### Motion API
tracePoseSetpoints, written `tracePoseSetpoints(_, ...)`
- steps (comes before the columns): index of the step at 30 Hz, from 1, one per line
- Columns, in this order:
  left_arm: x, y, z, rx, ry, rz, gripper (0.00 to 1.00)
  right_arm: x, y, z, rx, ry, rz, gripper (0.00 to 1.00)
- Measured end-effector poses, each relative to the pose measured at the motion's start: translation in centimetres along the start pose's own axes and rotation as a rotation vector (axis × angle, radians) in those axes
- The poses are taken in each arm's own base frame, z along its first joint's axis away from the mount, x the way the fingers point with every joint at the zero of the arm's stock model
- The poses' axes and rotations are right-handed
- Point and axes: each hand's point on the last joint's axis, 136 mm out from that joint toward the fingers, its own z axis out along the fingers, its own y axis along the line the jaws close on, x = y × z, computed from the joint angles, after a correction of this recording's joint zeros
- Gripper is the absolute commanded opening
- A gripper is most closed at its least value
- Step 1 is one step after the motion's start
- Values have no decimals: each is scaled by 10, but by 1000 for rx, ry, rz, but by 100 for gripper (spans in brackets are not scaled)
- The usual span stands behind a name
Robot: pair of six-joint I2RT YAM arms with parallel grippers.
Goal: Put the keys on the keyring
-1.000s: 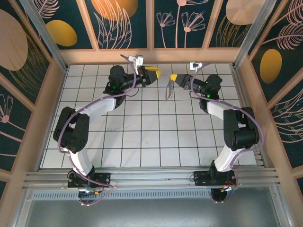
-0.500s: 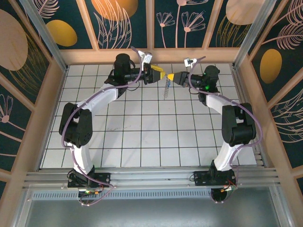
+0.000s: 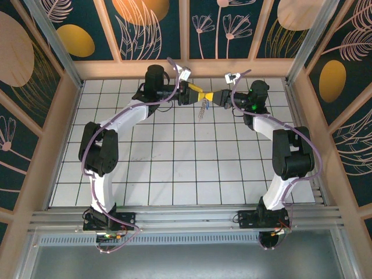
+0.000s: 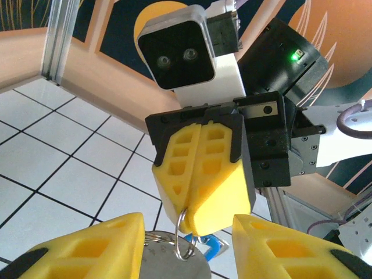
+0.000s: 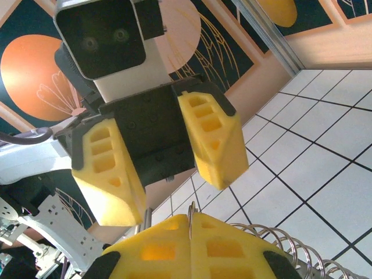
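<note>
Your right fingers are pressed together on the keyring's thin metal ring, which hangs from their tips. Your left fingers stand apart, 1 on either side below it. The key's blue head sits just beside the ring.

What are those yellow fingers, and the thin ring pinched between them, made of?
The fingers look like plastic: matte yellow, with hollow cells that seem moulded or printed. The ring looks like metal: thin silvery wire that catches bright glints.
</note>
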Motion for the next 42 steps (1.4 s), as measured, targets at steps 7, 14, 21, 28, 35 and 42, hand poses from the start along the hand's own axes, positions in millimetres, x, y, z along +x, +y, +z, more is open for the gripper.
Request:
tracePoseSetpoints(7, 8, 5, 3, 11, 15, -21, 39, 0, 0, 0, 0, 0, 0, 0)
tracePoseSetpoints(14, 7, 0, 3, 45, 16, -36, 23, 0, 0, 0, 0, -1, 0, 0)
tracePoseSetpoints(21, 4, -5, 3, 73, 8, -33, 22, 0, 0, 0, 0, -1, 2, 0)
tracePoseSetpoints(28, 6, -5, 5, 84, 11, -37, 22, -1, 0, 0, 0, -3, 6, 0)
tracePoseSetpoints(35, 8, -4, 7, 87, 13, -42, 15, -1, -1, 0, -2, -6, 4, 0)
tracePoseSetpoints(42, 10, -2, 9, 85, 11, -53, 0, -1, -1, 0, -5, -5, -2, 0)
